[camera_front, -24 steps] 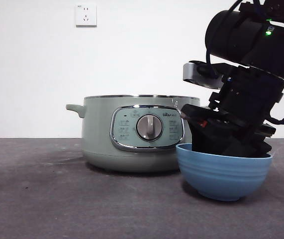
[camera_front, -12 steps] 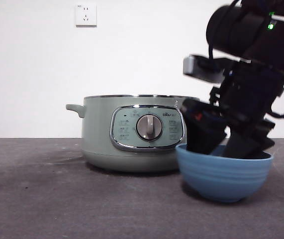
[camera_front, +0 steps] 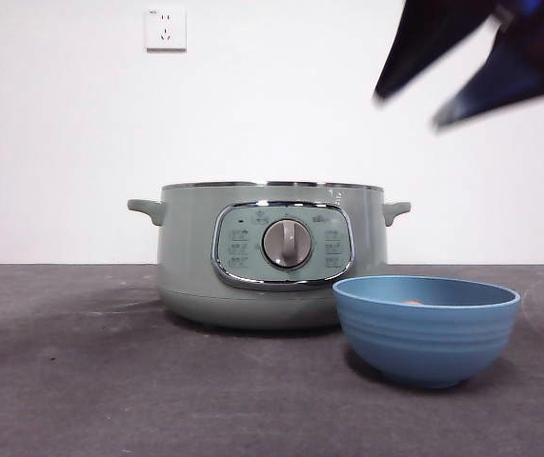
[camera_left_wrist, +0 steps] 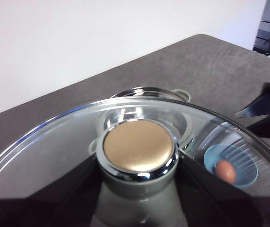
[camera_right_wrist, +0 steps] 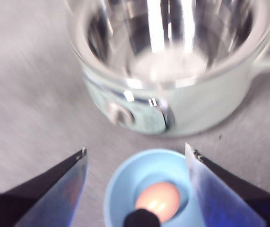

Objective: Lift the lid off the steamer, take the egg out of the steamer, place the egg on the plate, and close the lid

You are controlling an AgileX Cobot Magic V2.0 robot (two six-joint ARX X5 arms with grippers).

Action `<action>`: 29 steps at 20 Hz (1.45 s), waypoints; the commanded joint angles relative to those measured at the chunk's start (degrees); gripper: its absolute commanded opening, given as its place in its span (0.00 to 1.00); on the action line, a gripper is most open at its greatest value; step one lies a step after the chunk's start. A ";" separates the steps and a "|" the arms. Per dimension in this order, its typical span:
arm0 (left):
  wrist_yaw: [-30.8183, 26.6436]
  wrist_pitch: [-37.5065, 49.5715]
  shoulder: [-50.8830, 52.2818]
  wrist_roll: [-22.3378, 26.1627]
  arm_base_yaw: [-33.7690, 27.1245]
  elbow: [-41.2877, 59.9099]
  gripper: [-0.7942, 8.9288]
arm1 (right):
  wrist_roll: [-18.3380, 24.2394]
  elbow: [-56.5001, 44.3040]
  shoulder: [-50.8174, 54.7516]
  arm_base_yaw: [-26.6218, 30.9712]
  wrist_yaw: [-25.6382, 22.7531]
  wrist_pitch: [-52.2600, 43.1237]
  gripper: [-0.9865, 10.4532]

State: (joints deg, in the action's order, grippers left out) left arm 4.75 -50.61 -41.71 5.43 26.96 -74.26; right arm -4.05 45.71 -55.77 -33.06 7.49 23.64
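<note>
Egg [camera_right_wrist: 157,201] lies in the plate [camera_front: 426,328], w/ the plate on the tabletop [camera_front: 81,381] just beside the steamer [camera_front: 270,252], by its dial side. Front view hides the egg almost fully behind the plate rim; both wrist views show it plainly. Right hand [camera_right_wrist: 135,163] hangs high above the plate, jaws spread wide, holding nothing; in front view it's only a dark blurred shape at the top corner. Steamer is open, shiny inner pot bare in right wrist view. Lid [camera_left_wrist: 54,151] shows only in left wrist view, up above the steamer. Left hand [camera_left_wrist: 137,163] is clamped on the lid's knob [camera_left_wrist: 138,146], jaws either side.
</note>
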 commanded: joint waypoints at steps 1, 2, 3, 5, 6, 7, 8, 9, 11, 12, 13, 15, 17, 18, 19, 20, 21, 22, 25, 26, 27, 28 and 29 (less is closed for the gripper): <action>1.92 7.41 -2.60 0.20 0.00 -1.09 0.07 | -3.13 -0.55 7.56 -0.17 0.00 3.65 0.39; 3.13 9.05 -4.02 0.20 0.04 -1.09 0.07 | -3.58 -0.55 10.99 -0.17 0.00 5.92 0.39; 3.96 10.64 -5.77 0.17 0.07 -1.09 0.07 | -3.72 -0.55 14.25 -0.17 -0.02 8.37 0.39; 4.70 14.21 -9.66 0.17 0.13 -1.09 0.07 | -4.37 -0.55 19.41 -0.17 -0.07 12.61 0.39; 4.79 16.63 -12.37 0.17 0.44 -1.09 0.07 | -5.05 -0.55 21.81 -0.17 -0.04 14.71 0.39; 4.87 18.38 -14.56 0.17 0.81 -1.09 0.07 | -5.77 -0.55 23.45 -0.17 0.00 16.44 0.39; 4.94 20.52 -17.46 0.20 1.27 -1.09 0.07 | -6.69 -0.55 25.05 -0.17 0.02 18.43 0.39; 5.16 22.18 -19.80 0.20 1.60 -1.09 0.07 | -7.08 -0.55 26.03 -0.17 0.07 20.00 0.39; 6.47 26.73 -25.53 0.20 2.54 -1.09 0.07 | -7.06 -0.55 27.34 -0.17 0.13 23.28 0.39; 6.36 29.18 -28.26 0.17 3.15 -1.09 0.07 | -7.06 -0.55 27.41 -0.17 0.15 24.46 0.39; 6.29 31.67 -30.97 0.20 3.74 -1.09 0.07 | -7.06 -0.55 27.39 -0.17 0.13 25.38 0.39; 6.32 36.15 -36.02 0.17 4.20 -1.09 0.07 | -7.06 -0.55 27.39 -0.17 0.15 25.92 0.39; 6.27 40.46 -40.70 0.17 4.20 -1.09 0.07 | -7.06 -0.55 27.39 -0.17 0.15 25.90 0.39; 6.25 42.73 -42.97 0.20 4.20 -1.09 0.07 | -7.06 -0.55 27.39 -0.17 0.15 25.92 0.39; 6.08 44.81 -44.89 0.20 4.17 -1.09 0.07 | -7.06 -0.52 27.41 -0.17 0.15 25.92 0.39; 6.08 47.12 -46.77 0.20 4.17 -1.09 0.07 | -7.08 -0.52 27.39 -0.17 0.15 25.90 0.39; 6.10 49.24 -48.24 0.20 4.17 -1.09 0.07 | -7.08 -0.52 27.39 -0.17 0.15 25.90 0.39; 6.08 51.10 -49.59 0.17 4.17 -1.09 0.07 | -7.10 -0.52 27.39 -0.17 0.15 25.88 0.39; 5.73 53.72 -52.70 0.17 4.17 -1.09 0.07 | -7.15 -0.52 27.41 -0.17 0.13 25.88 0.39; 5.66 54.23 -53.72 0.17 4.15 -1.09 0.07 | -7.52 -0.52 27.39 -0.17 0.13 25.83 0.39; 5.68 55.06 -54.88 0.13 4.09 -1.09 0.07 | -7.96 -0.52 27.41 -0.17 0.15 25.75 0.39; 5.68 55.58 -55.87 -0.39 3.98 -1.09 0.07 | -8.15 -0.52 27.39 -0.17 0.15 25.73 0.39; 5.68 56.26 -56.87 -1.03 3.82 -1.09 0.07 | -8.20 -0.52 27.41 -0.17 0.13 25.75 0.39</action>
State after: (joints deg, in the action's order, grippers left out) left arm 10.13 2.59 -98.87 4.97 30.94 -74.26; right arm -11.51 45.71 -28.51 -33.06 7.51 49.76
